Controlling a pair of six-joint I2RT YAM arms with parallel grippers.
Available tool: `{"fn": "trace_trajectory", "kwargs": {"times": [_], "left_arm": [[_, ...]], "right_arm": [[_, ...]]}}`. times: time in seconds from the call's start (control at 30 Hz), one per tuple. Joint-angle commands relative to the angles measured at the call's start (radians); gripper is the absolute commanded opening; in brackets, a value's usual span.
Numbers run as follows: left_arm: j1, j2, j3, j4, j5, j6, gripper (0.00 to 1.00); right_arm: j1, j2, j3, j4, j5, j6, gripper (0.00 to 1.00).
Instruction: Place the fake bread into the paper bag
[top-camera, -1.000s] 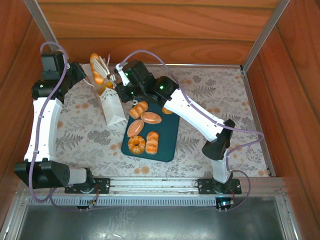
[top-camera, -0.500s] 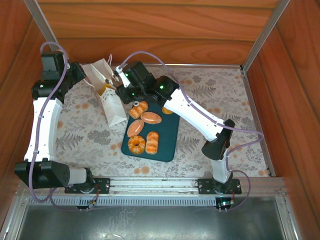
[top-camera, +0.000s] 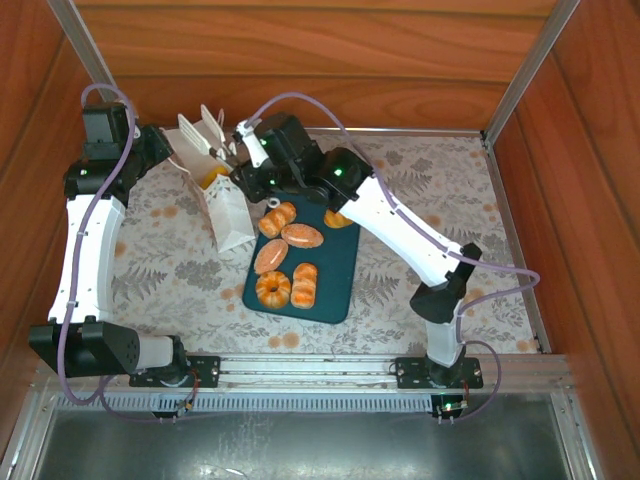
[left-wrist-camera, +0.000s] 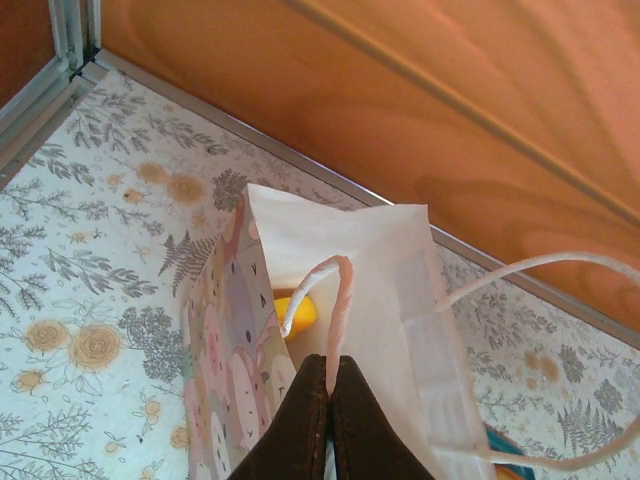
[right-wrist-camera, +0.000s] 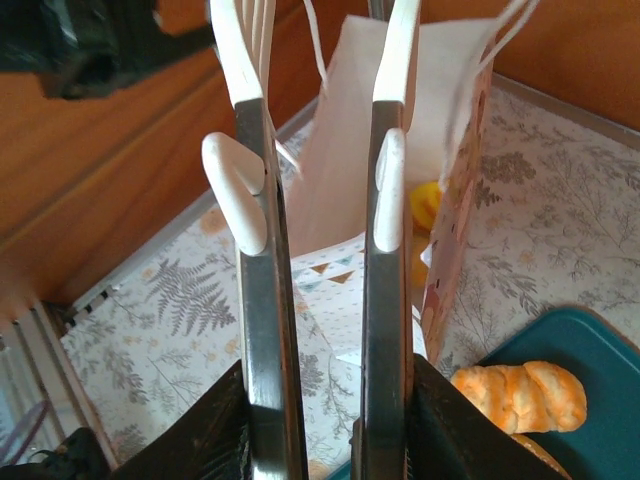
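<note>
My left gripper (left-wrist-camera: 330, 362) is clamped tight on one of the bag's cord handles. Its dark fingers are pressed together with the cord pinched between them, and the bag stands upright with its mouth gaping just beyond the tips. Down in that mouth, just ahead of the fingers and a little left, I see an orange-yellow piece of bread (left-wrist-camera: 300, 312) lying inside. A cord handle (left-wrist-camera: 560, 262) loops off to the gripper's right. My right gripper (right-wrist-camera: 320, 60) hangs over the bag's open top with its jaws partly apart and nothing between them; through the gap I see the bag's white inner wall, its patterned outer side and the tablecloth below. In that wrist view the piece inside the bag shows just right of the right finger, and at lower right of the fingers a ridged roll (right-wrist-camera: 520, 395) lies on the tray (right-wrist-camera: 590, 340). From the top camera, more bread sits on the tray on the arm-base side of the right gripper: a second roll (top-camera: 304, 285), two oval buns (top-camera: 302, 235), a pumpkin bun (top-camera: 272, 289), and one piece half hidden under the right wrist.
</note>
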Motion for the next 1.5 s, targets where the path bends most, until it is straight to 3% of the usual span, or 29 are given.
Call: {"fn": "trace_trajectory", "kwargs": {"times": [0.0,0.2,0.53,0.87,1.23,1.47], "left_arm": [[-0.006,0.006,-0.004,0.008,0.015,-0.002,0.00],[-0.007,0.004,-0.007,0.008,0.015,0.003,0.00],[-0.007,-0.012,-0.019,0.008,0.014,0.008,0.00],[-0.006,-0.014,-0.025,0.008,0.012,0.012,0.00],[-0.006,-0.014,-0.037,0.011,0.015,0.011,0.00],[-0.007,-0.020,-0.045,0.014,0.015,0.012,0.00]], "right_arm": [[-0.002,-0.097,0.048,0.022,-0.004,0.035,0.39],[-0.002,-0.196,-0.016,-0.020,0.036,0.071,0.38],[-0.004,-0.493,-0.401,-0.010,0.112,0.185,0.38],[-0.002,-0.649,-0.712,-0.102,0.126,0.397,0.36],[0.004,-0.705,-0.968,-0.206,0.037,0.599,0.34],[0.061,-0.638,-1.032,-0.191,-0.039,0.663,0.35]]}}
